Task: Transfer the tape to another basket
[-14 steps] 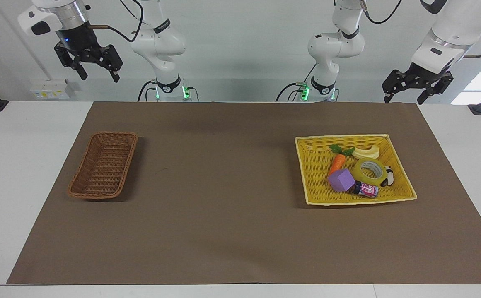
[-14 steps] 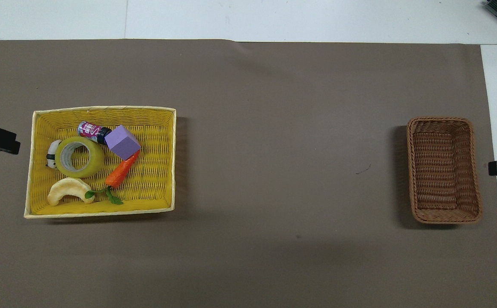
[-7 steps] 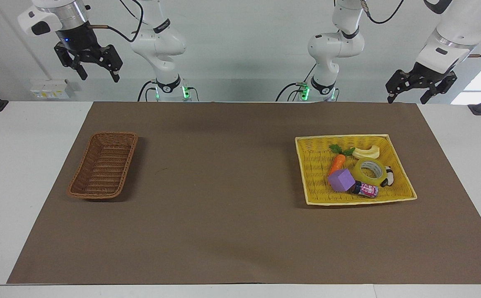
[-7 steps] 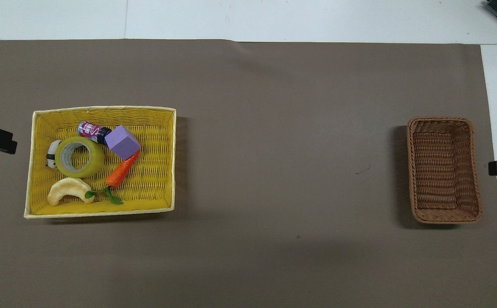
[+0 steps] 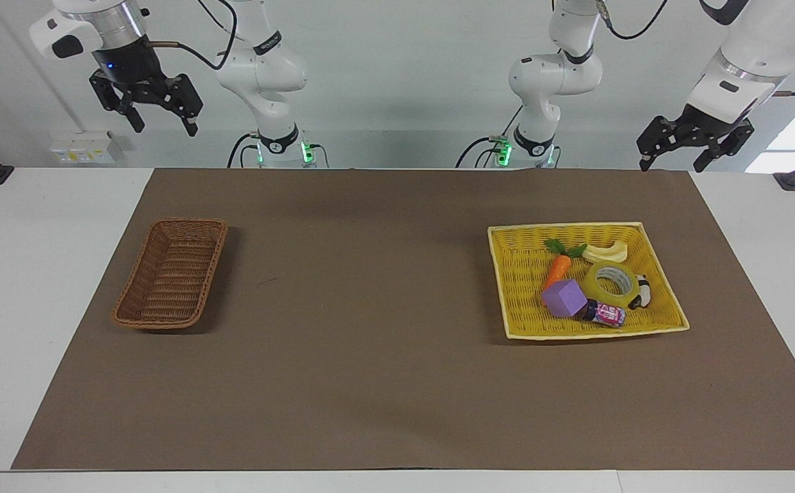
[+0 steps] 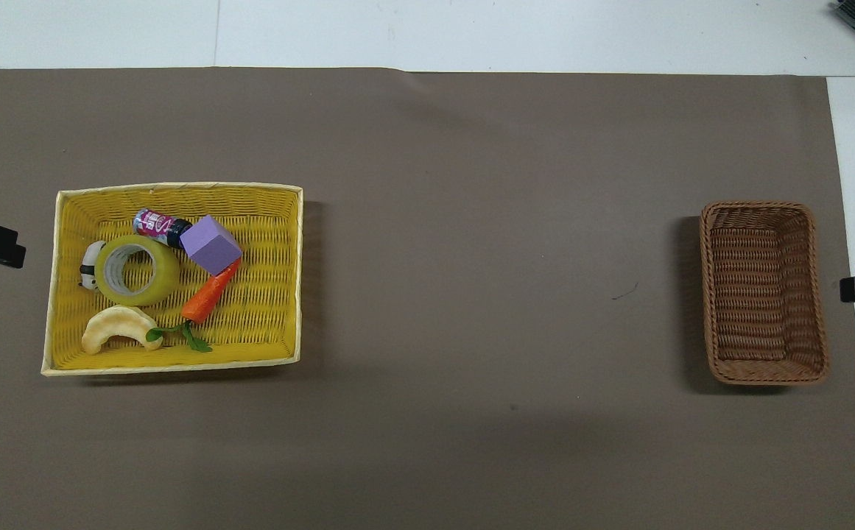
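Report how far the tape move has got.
Done: nothing yet. The tape lies flat in the yellow tray, touching the purple block and a small bottle. In hand: nothing; the left gripper hangs open above the table edge near the tray, and the right gripper waits open, raised high. Left: pick up the tape, carry it across and put it in the brown basket, which holds nothing.

Glossy tape (image 6: pixel 136 270); woven, seemingly wicker basket (image 6: pixel 764 292)
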`<state>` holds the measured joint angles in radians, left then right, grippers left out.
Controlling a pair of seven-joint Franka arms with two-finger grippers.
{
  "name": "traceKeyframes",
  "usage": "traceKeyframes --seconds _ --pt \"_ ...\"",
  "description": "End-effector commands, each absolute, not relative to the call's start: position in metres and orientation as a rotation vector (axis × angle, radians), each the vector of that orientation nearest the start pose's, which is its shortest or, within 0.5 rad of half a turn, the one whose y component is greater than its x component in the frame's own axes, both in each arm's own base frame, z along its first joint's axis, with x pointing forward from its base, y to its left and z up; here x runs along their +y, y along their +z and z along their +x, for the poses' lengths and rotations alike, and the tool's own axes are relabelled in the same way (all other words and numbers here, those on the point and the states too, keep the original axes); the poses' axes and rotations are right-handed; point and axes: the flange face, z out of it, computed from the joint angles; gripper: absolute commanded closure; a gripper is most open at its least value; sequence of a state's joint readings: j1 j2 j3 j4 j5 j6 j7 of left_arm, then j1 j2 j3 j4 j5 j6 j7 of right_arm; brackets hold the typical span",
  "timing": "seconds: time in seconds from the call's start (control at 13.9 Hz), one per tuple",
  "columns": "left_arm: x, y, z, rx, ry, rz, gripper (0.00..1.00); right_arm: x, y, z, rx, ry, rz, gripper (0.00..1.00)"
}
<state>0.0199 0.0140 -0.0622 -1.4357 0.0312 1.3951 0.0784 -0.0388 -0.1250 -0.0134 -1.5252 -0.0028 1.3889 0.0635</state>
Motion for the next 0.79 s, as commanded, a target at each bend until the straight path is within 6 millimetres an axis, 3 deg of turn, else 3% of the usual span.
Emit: traceKeyframes --seconds 0.0,0.5,0.72 --pt "-0.016 0.667 0.532 0.183 0.056 -3.117 0.00 -0.028 0.697 0.486 0.146 0.022 -3.141 0.00" --pt "-0.003 0.660 0.533 0.152 0.064 -3.119 0.00 -0.028 0.697 0.486 0.146 0.022 -3.141 0.00" --pt "-0.001 0.644 0.539 0.156 0.054 -3.119 0.00 -0.028 0.697 0.486 0.146 0.022 -3.141 0.00"
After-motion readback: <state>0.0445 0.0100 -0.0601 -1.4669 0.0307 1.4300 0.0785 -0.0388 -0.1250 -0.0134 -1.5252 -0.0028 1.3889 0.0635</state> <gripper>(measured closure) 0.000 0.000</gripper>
